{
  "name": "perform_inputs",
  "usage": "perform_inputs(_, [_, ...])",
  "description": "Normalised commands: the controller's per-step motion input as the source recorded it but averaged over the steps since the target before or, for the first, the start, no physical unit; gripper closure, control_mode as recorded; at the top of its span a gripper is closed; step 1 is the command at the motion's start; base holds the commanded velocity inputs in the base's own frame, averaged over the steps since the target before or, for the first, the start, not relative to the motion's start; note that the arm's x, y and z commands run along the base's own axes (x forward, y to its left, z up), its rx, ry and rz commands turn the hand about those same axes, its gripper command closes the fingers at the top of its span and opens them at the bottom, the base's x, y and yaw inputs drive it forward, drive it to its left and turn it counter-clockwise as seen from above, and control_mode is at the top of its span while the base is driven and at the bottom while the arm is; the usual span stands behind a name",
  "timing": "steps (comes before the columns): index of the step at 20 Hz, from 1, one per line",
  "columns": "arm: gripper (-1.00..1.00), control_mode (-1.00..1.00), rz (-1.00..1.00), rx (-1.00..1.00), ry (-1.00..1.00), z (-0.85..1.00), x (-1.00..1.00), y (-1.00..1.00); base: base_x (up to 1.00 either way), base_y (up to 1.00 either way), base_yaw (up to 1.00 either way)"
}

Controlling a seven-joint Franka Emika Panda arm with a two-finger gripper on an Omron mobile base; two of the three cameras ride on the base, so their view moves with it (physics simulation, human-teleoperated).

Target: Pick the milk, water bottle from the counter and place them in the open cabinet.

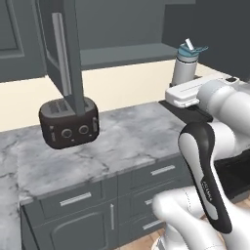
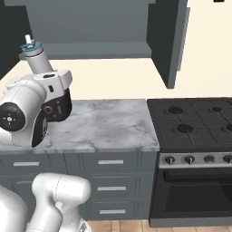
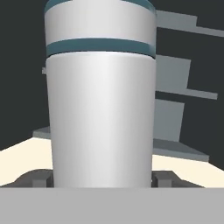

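The water bottle [image 3: 100, 109], light grey with teal bands, stands upright between my fingertips [image 3: 164, 177], and my gripper [image 3: 101, 177] is shut on its lower body. It is held in the air above the marble worktop, its teal cap and spout near the level of the open cabinet's shelf [image 1: 127, 53]. From the left base the water bottle [image 1: 185, 66] rises above my white hand; from the right base the water bottle [image 2: 38, 59] leans slightly left. The open cabinet [image 2: 90, 50] is dark grey with a bare shelf. The milk is out of view.
The cabinet door [image 1: 61, 49] with its silver bar handle hangs open over a black toaster [image 1: 68, 124] on the marble worktop [image 1: 132, 141]. A second door [image 2: 174, 41] stands open at the right. A black stove [image 2: 195, 122] adjoins the worktop.
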Motion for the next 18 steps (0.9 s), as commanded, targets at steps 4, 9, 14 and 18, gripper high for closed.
perform_inputs(4, [1.0,1.0,0.0,0.0,0.0,0.0,0.0,0.0,0.4,0.09,0.0])
perform_inputs(9, [1.0,1.0,0.0,0.0,0.0,0.0,0.0,0.0,0.52,0.1,0.0])
perform_inputs(14, [1.0,1.0,0.0,0.0,0.0,0.0,0.0,0.0,0.5,0.11,0.0])
perform_inputs(18, [1.0,1.0,0.0,0.0,0.0,0.0,0.0,0.0,0.5,0.11,0.0])
